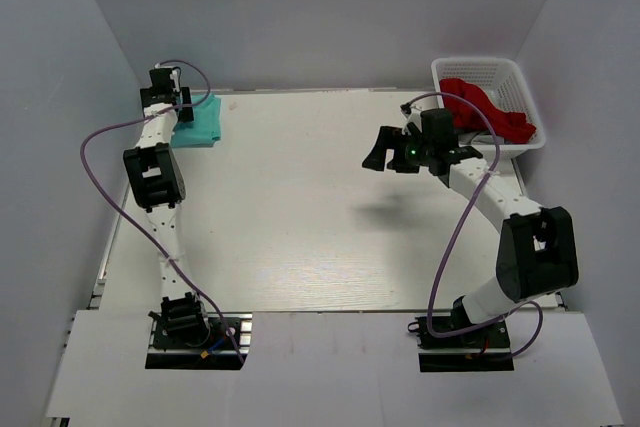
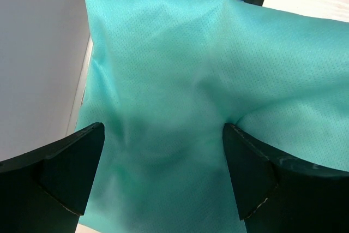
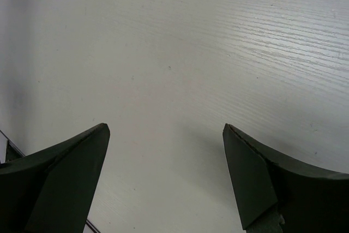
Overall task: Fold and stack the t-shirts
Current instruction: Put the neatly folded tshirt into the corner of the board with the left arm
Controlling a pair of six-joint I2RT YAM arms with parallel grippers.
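Found folded turquoise t-shirt (image 1: 198, 124) at table's (image 1: 300, 217) far left corner, likely stack base, under left gripper (image 2: 163, 135) spread wide and empty; right gripper (image 3: 166, 129) likewise wide, empty, near far-right basket (image 1: 523, 75) of red cloth (image 1: 488, 110), probably next.

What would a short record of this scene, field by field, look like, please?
turquoise shirt: compact bundle at the far left corner of the table
left hand: open, over the turquoise shirt, gripping nothing
right hand: open, above bare table, holding nothing
red garment: heaped in the white basket
white basket: far right corner
work left: red garment not yet taken out
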